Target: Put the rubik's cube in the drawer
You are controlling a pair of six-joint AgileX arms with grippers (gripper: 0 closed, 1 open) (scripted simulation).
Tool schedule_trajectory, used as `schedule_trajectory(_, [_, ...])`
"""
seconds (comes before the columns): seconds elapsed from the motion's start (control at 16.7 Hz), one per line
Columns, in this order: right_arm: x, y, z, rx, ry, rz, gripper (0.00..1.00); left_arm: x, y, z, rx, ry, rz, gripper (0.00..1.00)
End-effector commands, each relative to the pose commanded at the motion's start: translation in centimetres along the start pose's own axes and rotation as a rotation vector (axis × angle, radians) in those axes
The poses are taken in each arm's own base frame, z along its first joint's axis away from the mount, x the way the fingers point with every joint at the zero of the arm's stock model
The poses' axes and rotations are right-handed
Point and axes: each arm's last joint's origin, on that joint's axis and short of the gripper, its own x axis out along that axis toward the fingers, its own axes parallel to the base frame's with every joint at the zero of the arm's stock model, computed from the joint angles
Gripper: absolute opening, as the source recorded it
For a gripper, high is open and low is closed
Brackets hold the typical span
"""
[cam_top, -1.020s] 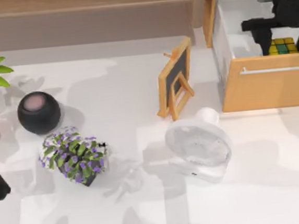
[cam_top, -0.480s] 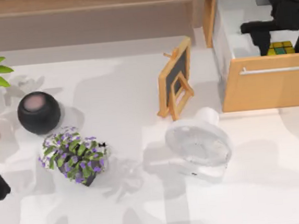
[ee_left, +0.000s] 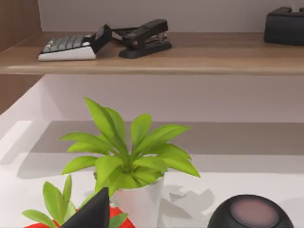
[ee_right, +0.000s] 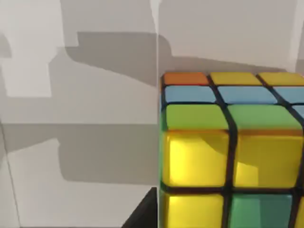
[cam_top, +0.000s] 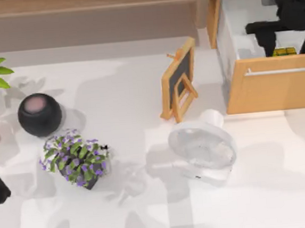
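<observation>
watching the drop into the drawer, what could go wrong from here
The cube sits low in the drawer, tight behind its front panel, under the right gripper; it could clip that panel on release or as the arm lifts out. Whether the fingers have let go cannot be seen, so a lift might drag it back up.

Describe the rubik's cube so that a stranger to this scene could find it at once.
Start at the drawer, the light-wood box at the table's right rear. Inside its white interior, under the right gripper, sits the rubik's cube. It alone has yellow and green tiles with dark gridlines.
</observation>
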Motion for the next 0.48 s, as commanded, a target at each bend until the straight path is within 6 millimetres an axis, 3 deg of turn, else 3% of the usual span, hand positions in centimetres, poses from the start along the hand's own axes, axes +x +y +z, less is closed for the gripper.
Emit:
schedule_trajectory(0.12, [0.00,0.00,0.00,0.000,0.000,0.000,0.98,0.00,0.00,0.00,0.000,0.000,0.000,1.00])
schedule_trajectory(0.48, [0.00,0.00,0.00,0.000,0.000,0.000,1.00,0.00,0.00,0.00,0.000,0.000,0.000,1.00])
